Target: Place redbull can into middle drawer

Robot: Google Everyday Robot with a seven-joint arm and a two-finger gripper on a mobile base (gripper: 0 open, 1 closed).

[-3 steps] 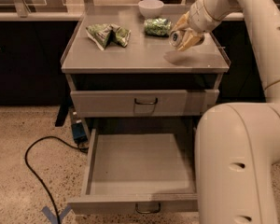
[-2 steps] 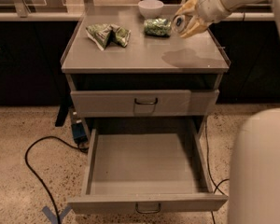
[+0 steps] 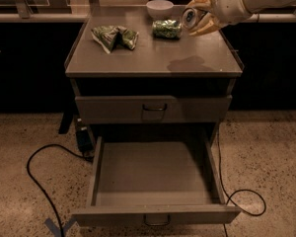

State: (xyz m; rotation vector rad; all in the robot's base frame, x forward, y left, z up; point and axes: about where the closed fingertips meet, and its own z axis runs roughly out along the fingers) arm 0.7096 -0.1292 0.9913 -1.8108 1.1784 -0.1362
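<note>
Presently the gripper [image 3: 200, 19], clamped on the can [image 3: 190, 17], hangs above the back right corner of the counter [image 3: 153, 58]; carry step, apparently; next: lower it into the open drawer [image 3: 153, 174]

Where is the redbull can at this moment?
The redbull can is at upper right of the camera view, held tilted in the gripper above the cabinet top, just right of the green can.
</note>
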